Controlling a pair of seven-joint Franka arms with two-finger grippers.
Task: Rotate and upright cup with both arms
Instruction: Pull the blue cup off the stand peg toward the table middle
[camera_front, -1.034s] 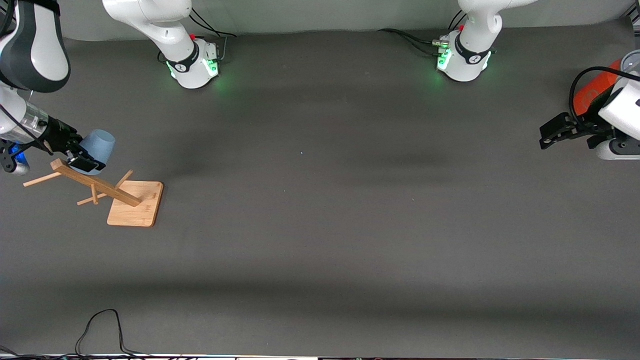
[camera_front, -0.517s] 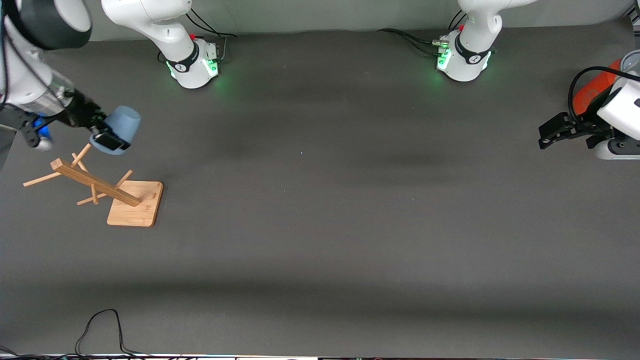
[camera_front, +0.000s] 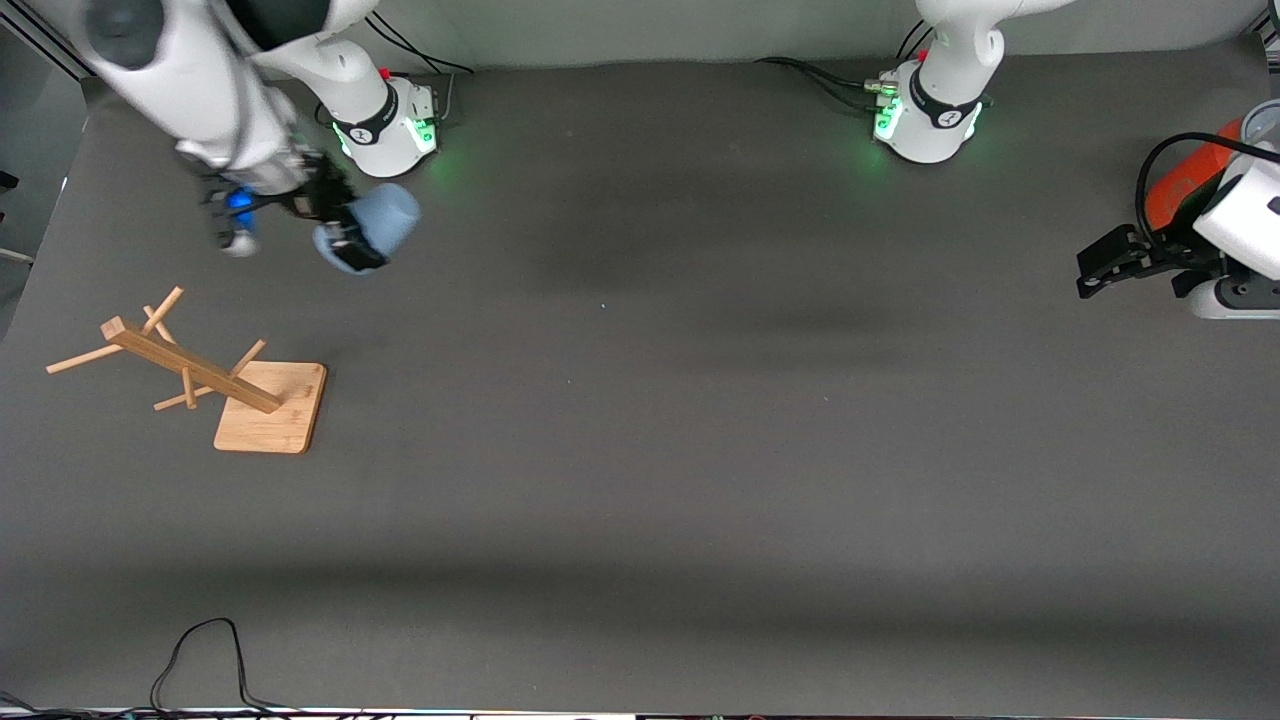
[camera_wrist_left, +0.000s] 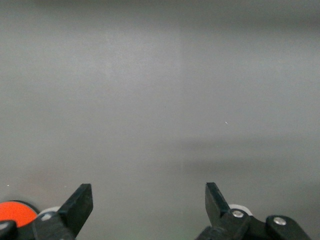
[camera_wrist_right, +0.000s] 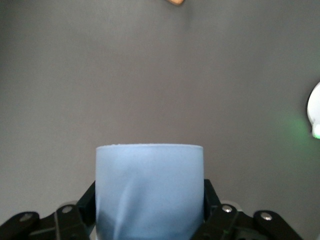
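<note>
Two arms, one cup. Nearest you, the wooden rack stands bare. Your right gripper pinches the cup by its wide end, in the air over the table near the right base, long axis roughly level, base pointing toward the left arm. Your left gripper waits spread wide, well apart. Since a second ago the cup has come off the rack toward mid-table.

One cup, one wooden rack.
</note>
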